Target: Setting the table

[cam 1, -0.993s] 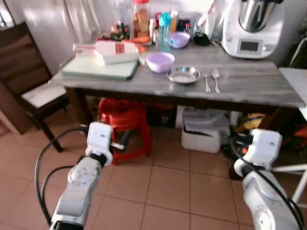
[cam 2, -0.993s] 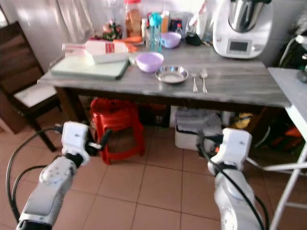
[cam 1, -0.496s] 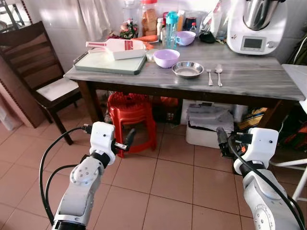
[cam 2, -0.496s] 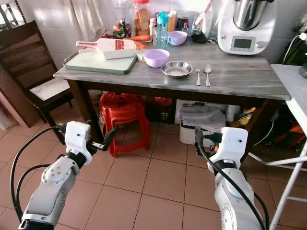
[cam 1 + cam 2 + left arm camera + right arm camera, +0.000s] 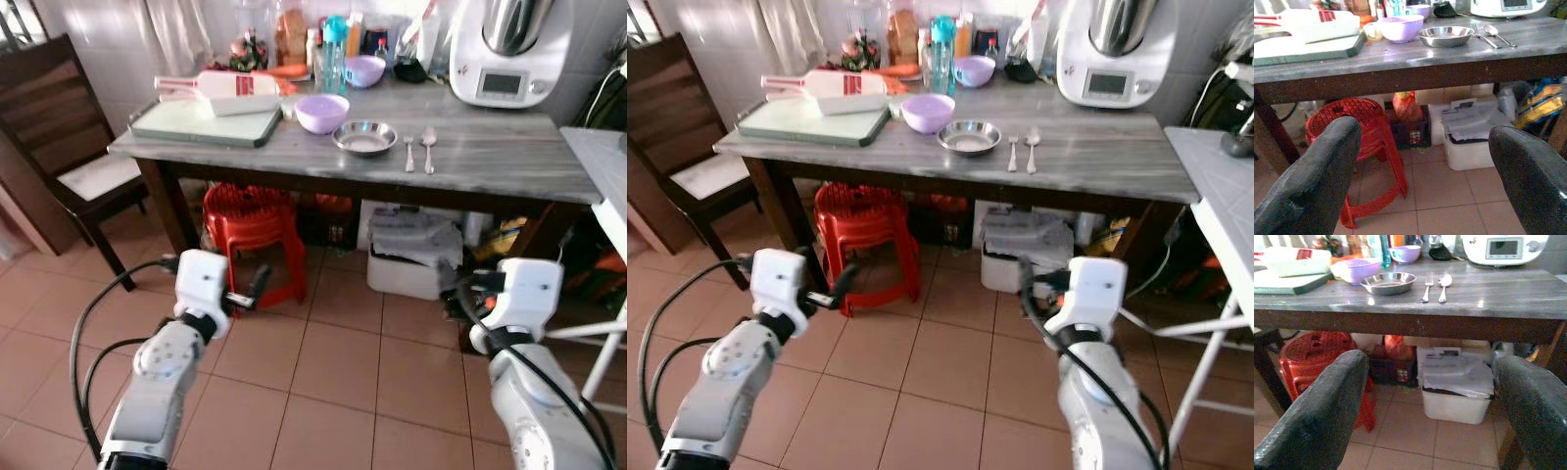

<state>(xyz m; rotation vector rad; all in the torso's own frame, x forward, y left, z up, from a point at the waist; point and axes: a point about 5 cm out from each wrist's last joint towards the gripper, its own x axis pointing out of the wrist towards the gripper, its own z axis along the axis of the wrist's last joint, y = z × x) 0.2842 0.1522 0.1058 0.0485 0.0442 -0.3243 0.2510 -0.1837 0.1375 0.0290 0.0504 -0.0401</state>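
A grey wooden table (image 5: pixel 509 171) stands ahead of me. On it lie a steel bowl (image 5: pixel 364 137), a purple bowl (image 5: pixel 322 113), and a fork (image 5: pixel 409 153) beside a spoon (image 5: pixel 428 149). Left of them a green board (image 5: pixel 206 122) carries a white container with a red label (image 5: pixel 220 86). My left gripper (image 5: pixel 1425 132) is open and empty, held low over the floor well short of the table. My right gripper (image 5: pixel 1430 361) is likewise open and empty, facing the table's front edge from below its height.
A red plastic stool (image 5: pixel 253 230) and a white bin (image 5: pixel 411 259) sit under the table. A dark wooden chair (image 5: pixel 69 147) stands at the left end and a white table (image 5: pixel 1225 196) at the right. A white kitchen machine (image 5: pixel 503 49), bottles and another bowl (image 5: pixel 363 70) crowd the back.
The whole picture has shifted a little as the camera moved. Both arms keep the same low pose, with the grippers still open.
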